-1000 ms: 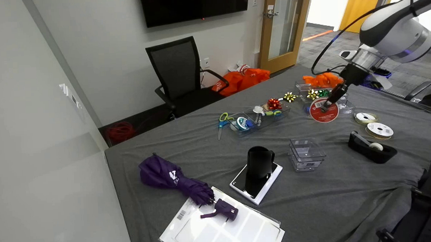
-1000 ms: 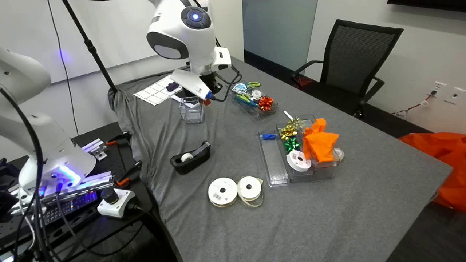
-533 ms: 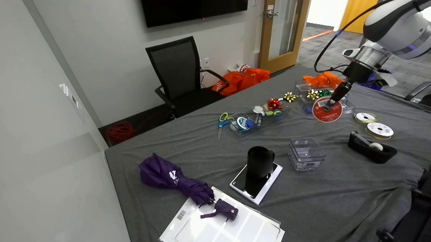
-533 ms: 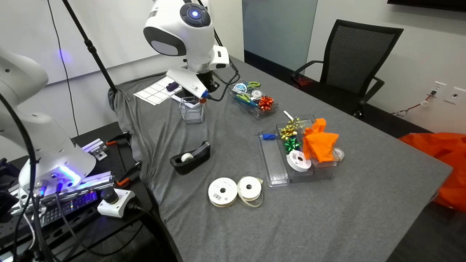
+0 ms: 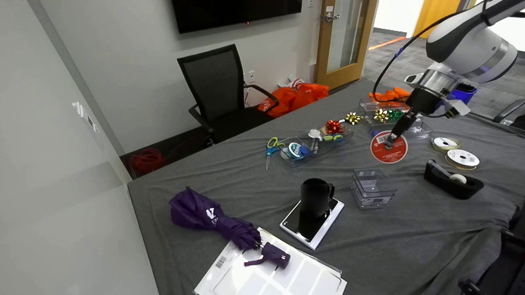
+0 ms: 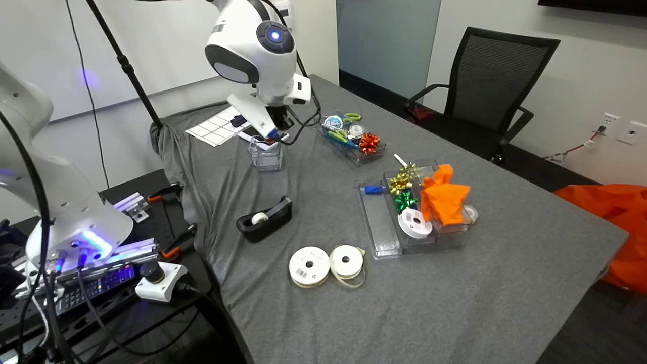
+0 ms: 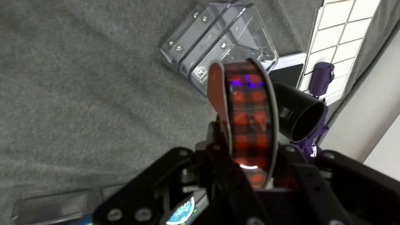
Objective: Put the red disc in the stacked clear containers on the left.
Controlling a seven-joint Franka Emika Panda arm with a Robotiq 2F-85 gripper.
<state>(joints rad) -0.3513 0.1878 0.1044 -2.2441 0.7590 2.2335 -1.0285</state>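
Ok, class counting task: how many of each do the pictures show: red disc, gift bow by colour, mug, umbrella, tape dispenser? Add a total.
Red disc, held by the tool: 1
Red bow: 1
Gold bows: 2
Green bow: 1
Black mug: 1
Purple umbrella: 1
Tape dispenser: 1
Total: 8

White, round-shelled robot arm (image 6: 242,30) with dark grey trim

In an exterior view, a round, dark grey button pad (image 6: 275,37) glows blue at its centre, and the white, rounded base (image 6: 83,215) shows a bluish-white light bar (image 6: 97,243). A shiny, silver metal collar (image 5: 437,81) sits between the arm and the black claw (image 7: 250,137), whose black finger links (image 7: 140,187) bear round, silver screw heads (image 7: 143,214). A long black cable (image 5: 416,36) wears a blue wrap (image 5: 399,52); a thin black strap (image 5: 485,11) circles the arm.
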